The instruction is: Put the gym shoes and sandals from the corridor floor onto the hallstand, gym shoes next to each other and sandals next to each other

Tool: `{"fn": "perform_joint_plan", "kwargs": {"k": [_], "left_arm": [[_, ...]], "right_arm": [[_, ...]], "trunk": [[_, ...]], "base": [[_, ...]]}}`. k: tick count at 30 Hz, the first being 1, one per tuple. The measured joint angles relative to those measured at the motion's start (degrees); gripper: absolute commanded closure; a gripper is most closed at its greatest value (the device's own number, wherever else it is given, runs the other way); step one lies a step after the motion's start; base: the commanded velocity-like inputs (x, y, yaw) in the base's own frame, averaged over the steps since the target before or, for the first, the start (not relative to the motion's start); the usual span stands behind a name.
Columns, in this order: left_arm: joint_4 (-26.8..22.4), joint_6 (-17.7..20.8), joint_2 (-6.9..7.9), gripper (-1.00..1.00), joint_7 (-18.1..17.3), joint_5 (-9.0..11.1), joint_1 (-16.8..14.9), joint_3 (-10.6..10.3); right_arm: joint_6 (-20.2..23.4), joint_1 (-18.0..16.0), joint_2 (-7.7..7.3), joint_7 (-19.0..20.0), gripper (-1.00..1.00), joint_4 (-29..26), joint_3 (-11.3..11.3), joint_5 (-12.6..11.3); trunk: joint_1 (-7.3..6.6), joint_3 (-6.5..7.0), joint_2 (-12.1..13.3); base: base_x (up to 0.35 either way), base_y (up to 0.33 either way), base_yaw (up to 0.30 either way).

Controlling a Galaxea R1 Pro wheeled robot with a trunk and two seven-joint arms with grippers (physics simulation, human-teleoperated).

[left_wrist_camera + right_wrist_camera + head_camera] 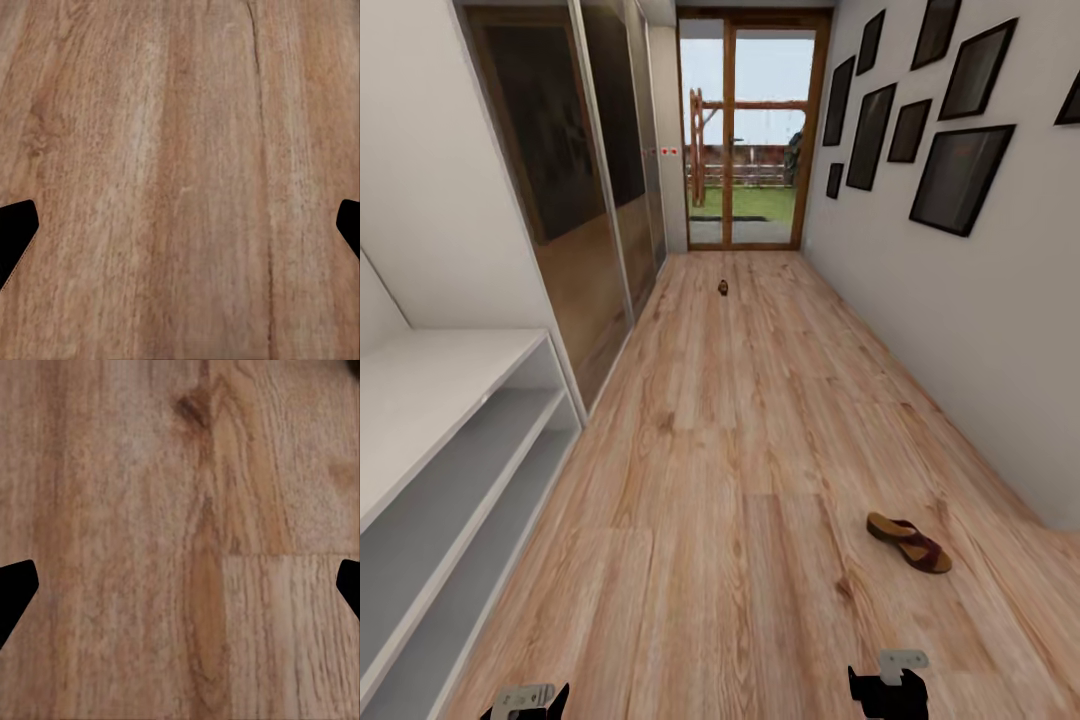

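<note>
One brown sandal [909, 542] lies flat on the corridor floor [740, 450] near the right wall, long axis slanting across the planks, while both grippers' fingers hang spread apart, empty.

- A corridor floor [740, 430] runs straight ahead from the robot to a glazed door [752, 130] at the far end.
- The hallstand [430, 470] stands along the left wall, close to the robot, its two open shelf tiers facing the corridor.
- Beyond the hallstand, sliding wardrobe doors [580, 170] line the same left wall up to the glazed door.
- Picture frames [950, 100] hang along the right wall.
- One sandal [908, 541] lies on the floor at the right, near the right wall and just ahead of the right gripper [888, 690].
- A small object [722, 288], too far off to identify, lies mid-floor near the glazed door.
- The left gripper [525, 702] sits beside the hallstand's near end.
</note>
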Motion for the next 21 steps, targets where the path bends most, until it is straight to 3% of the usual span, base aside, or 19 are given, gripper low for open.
{"fn": "perform_joint_plan", "kwargs": {"k": [21], "left_arm": [[0.0,0.0,0.06,-1.00,0.0,0.0,0.0,0.0]], "right_arm": [[0.0,0.0,0.00,0.0,-1.00,0.0,0.0,0.0]], "trunk": [[0.00,0.00,0.0]], "base": [[0.339,0.000,0.000]]}}
